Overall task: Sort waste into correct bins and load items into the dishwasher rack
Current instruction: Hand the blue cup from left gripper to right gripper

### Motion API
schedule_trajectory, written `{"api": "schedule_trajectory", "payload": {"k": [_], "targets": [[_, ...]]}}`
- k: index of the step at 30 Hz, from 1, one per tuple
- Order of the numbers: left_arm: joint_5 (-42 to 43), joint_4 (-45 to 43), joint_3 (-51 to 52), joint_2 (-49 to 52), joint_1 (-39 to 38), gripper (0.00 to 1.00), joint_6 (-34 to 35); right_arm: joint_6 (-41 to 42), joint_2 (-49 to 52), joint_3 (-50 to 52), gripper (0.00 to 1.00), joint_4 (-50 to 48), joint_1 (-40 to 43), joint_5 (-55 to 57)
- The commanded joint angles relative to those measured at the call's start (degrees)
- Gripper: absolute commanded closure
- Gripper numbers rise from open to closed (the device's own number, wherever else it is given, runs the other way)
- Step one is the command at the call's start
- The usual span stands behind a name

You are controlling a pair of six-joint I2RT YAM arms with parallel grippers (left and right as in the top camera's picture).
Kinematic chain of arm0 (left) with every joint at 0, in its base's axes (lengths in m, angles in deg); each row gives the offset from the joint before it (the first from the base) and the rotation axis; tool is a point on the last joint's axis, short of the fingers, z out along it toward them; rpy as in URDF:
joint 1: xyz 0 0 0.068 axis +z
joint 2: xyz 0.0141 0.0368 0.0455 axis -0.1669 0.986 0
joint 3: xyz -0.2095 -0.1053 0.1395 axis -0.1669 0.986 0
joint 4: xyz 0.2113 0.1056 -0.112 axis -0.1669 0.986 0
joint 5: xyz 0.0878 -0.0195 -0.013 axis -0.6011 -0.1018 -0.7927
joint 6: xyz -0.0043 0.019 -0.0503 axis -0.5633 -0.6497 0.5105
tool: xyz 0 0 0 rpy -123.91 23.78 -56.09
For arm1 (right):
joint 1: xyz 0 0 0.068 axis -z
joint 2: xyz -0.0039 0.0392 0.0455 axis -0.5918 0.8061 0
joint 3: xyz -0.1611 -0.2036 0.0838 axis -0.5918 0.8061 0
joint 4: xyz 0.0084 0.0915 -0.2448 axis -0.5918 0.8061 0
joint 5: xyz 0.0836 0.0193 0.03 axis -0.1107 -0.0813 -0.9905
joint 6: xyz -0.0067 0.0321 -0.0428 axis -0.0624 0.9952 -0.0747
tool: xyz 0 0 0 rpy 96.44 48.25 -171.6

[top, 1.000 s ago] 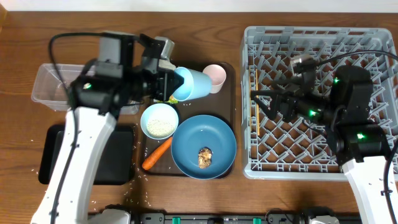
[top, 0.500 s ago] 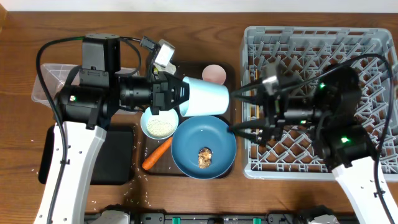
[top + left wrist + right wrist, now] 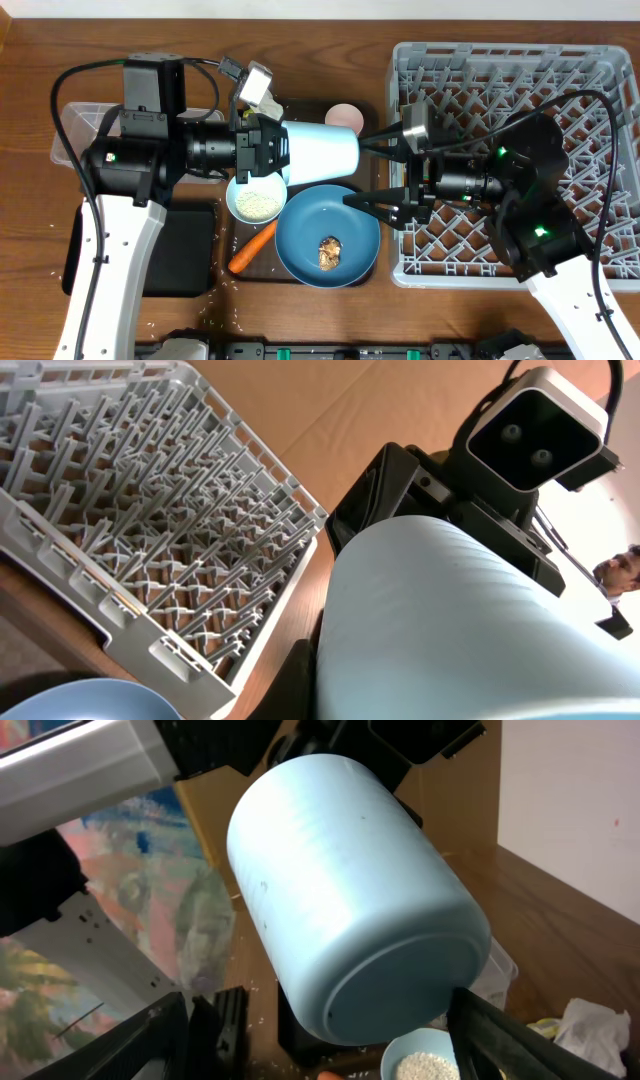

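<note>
Though overhead shows the grey lattice rack [image 3: 505, 50] and round blue plate [image 3: 300, 230], only the right wrist shows the flat base of the light-blue cup [image 3: 340, 890]. The left gripper [image 3: 278, 153] grasps it sideways beside the rack, with the right gripper [image 3: 357, 170] gaping just short of its base.

I count one light-blue cup [image 3: 318, 152], one pink cup [image 3: 343, 115], one bowl [image 3: 231, 198], one blue plate [image 3: 305, 220]. One carrot [image 3: 252, 249], one brown lump [image 3: 328, 252]. One rack [image 3: 590, 80], one clear box [image 3: 70, 150], one black tray [image 3: 190, 250].

The light-blue cup [image 3: 350, 890] (base toward camera) looms before the spread fingers [image 3: 500, 1040].
</note>
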Motion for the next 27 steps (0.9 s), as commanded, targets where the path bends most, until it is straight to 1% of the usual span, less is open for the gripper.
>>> {"api": "schedule_trajectory", "payload": {"k": [1,4,8,9,15,17,19,22,24,26,27], "targets": [[4.3,0.0,-0.6,-0.8,-1.7,0.94,0.7,0.7,0.4,-0.8,0.21,2.1,-1.4,2.2],[4.2,0.0,-0.6,-1.6,-1.7,0.94,0.7,0.4,0.4,-0.8,0.21,5.4,-0.5,2.2],[4.2,0.0,-0.6,-2.3,-1.7,0.94,0.7,-1.0,0.4,-0.8,0.19,6.9,1.6,3.9],[4.2,0.0,-0.6,-2.4,-1.7,0.94,0.7,-1.0,0.4,-0.8,0.2,6.1,2.0,3.7],[4.3,0.0,-0.6,-2.6,-1.9,0.94,0.7,-0.9,0.4,-0.8,0.09,-3.3,2.3,-8.3],[4.2,0.0,-0.6,-2.6,-2.8,0.94,0.7,0.2,0.4,-0.8,0.06,-5.4,2.2,-9.0],[4.2,0.0,-0.6,-2.6,-3.8,0.94,0.7,0.5,0.4,-0.8,0.05,-6.4,1.8,-9.0],[2.4,0.0,-0.6,-2.6,-6.0,0.94,0.7,0.5,0.4,-0.8,0.05,-7.4,0.3,-8.8],[1.2,0.0,-0.6,-2.6,-7.0,0.94,0.7,0.6,0.4,-0.8,0.07,-8.3,-0.6,-8.6],[0.4,0.0,-0.6,-2.6,-7.7,0.94,0.7,0.6,0.4,-0.8,0.11,-9.2,-1.2,-8.2],[-0.2,0.0,-0.6,-2.6,-7.9,0.94,0.7,0.6,0.4,-0.8,0.15,-9.3,-1.3,-8.1]]}}
